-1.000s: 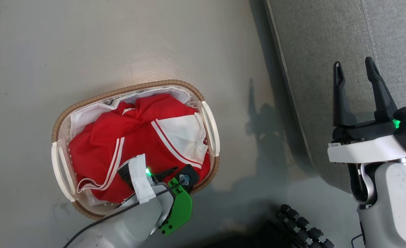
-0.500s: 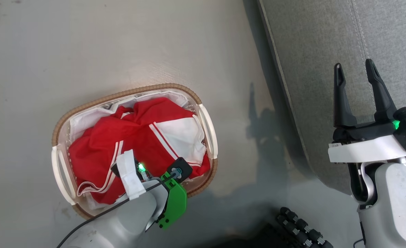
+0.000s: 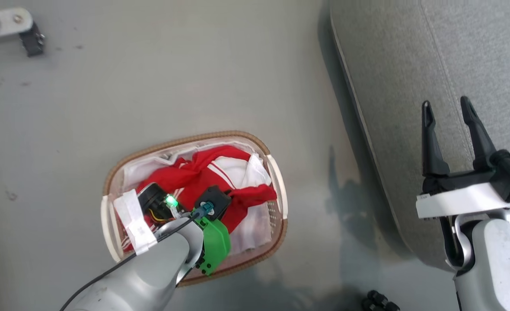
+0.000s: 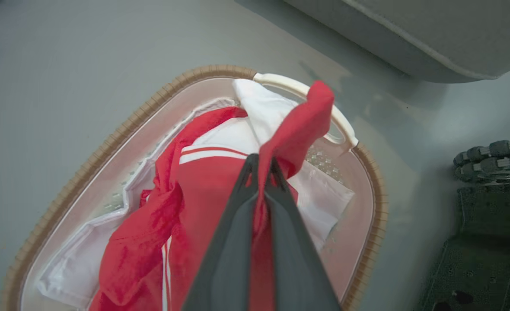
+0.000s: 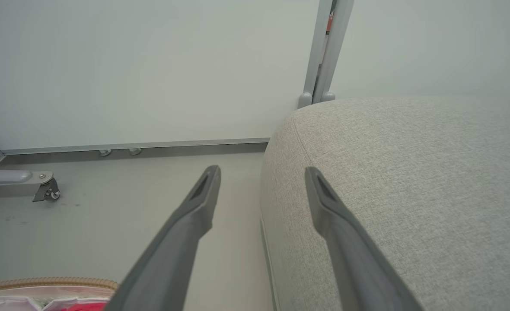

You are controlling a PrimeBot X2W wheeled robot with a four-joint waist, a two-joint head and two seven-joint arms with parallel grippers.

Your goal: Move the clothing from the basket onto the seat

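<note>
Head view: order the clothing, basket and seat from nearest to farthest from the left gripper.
1. clothing: pinched in the left gripper.
2. basket: beneath and around the gripper.
3. seat: off to the robot's right, across the floor.

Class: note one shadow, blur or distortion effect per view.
Head view: a shadow darkens the floor beside the seat. Left wrist view: left gripper, pinching clothing, blurred near the lens; basket sharper. Right wrist view: right gripper soft-edged, even light.

the red clothing (image 3: 190, 177) with white stripes sits bunched in the white basket (image 3: 168, 144), one fold raised. the basket stands near the grey seat (image 3: 410, 65), not touching.
</note>
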